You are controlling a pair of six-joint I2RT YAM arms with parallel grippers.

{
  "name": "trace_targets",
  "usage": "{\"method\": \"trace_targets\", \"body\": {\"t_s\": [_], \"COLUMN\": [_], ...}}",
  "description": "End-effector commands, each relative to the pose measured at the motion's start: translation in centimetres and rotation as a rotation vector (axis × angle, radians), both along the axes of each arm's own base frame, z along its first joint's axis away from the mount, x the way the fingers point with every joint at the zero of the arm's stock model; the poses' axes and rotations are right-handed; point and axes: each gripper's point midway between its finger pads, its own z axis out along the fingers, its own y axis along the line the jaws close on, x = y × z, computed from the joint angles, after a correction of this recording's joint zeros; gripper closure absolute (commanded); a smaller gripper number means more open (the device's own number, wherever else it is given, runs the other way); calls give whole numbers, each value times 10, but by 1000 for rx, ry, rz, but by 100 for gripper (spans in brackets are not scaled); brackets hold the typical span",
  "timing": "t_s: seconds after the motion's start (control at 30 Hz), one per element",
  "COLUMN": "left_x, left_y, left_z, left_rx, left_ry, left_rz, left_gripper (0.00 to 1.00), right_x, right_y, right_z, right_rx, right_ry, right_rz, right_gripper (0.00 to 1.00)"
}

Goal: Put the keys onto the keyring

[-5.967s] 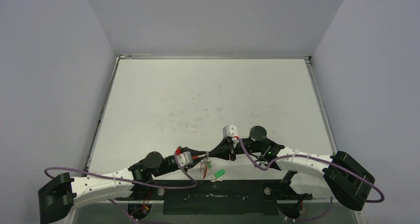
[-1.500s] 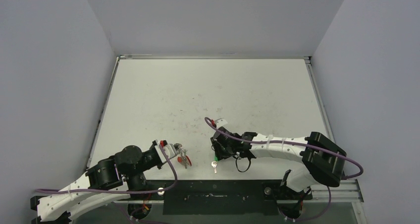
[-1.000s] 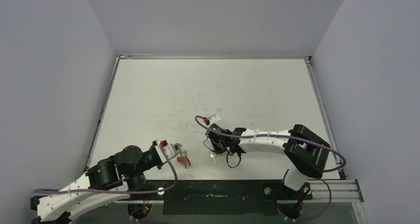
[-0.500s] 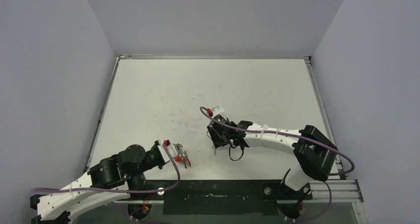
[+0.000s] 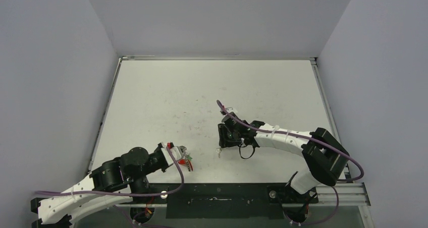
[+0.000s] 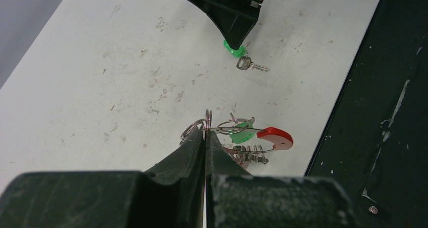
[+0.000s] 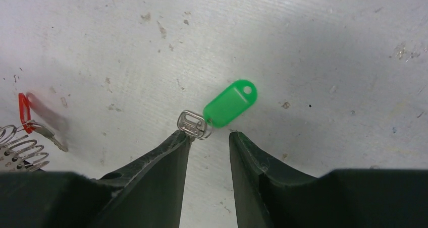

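My left gripper (image 6: 206, 133) is shut on the thin wire of the keyring (image 6: 275, 138), which hangs well above the table near the front edge. The ring shows its red sleeve, its silvery coil (image 6: 250, 155) and one green-headed key (image 6: 241, 135) threaded on it. From above, the keyring (image 5: 188, 160) sits at the left gripper (image 5: 181, 154). A second key (image 7: 228, 104) lies flat on the table, with a green head and a silvery metal part. My right gripper (image 7: 209, 136) stands open right over it. The left fingertip (image 7: 182, 137) touches the key's metal and nothing is between the jaws.
The black front rail (image 6: 383, 117) runs close to the right of the keyring. The white table (image 5: 212, 92) is scuffed with small dark marks. Grey walls enclose it on three sides. The right arm's cable (image 5: 282, 134) loops over that arm.
The right wrist has swung away from the front edge, and its jaws have opened wider. The loose key now lies much farther from the rail. The left arm has moved left and up.
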Motion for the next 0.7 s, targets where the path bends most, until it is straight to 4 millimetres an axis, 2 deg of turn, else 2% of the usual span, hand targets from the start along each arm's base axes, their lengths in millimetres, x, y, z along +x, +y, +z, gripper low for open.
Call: {"method": "trace_targets", "body": {"t_s": [0.0, 0.17, 0.43, 0.67], "left_x": [0, 1, 0, 1], "left_y": [-5, -6, -6, -6], "left_z": [15, 13, 12, 12], "left_rx": [-38, -25, -19, -19], "left_ry": [-18, -14, -13, -13], "left_rz": [-11, -12, -14, -13], "left_gripper": [100, 100, 100, 100], "right_x": [-2, -8, -8, -3], "right_y": [8, 15, 19, 13], "right_z": [-2, -15, -27, -18], "right_rx": [125, 190, 205, 172], "right_ry": [72, 138, 166, 124], "right_rz": [-75, -100, -119, -112], "right_gripper": [64, 65, 73, 92]}}
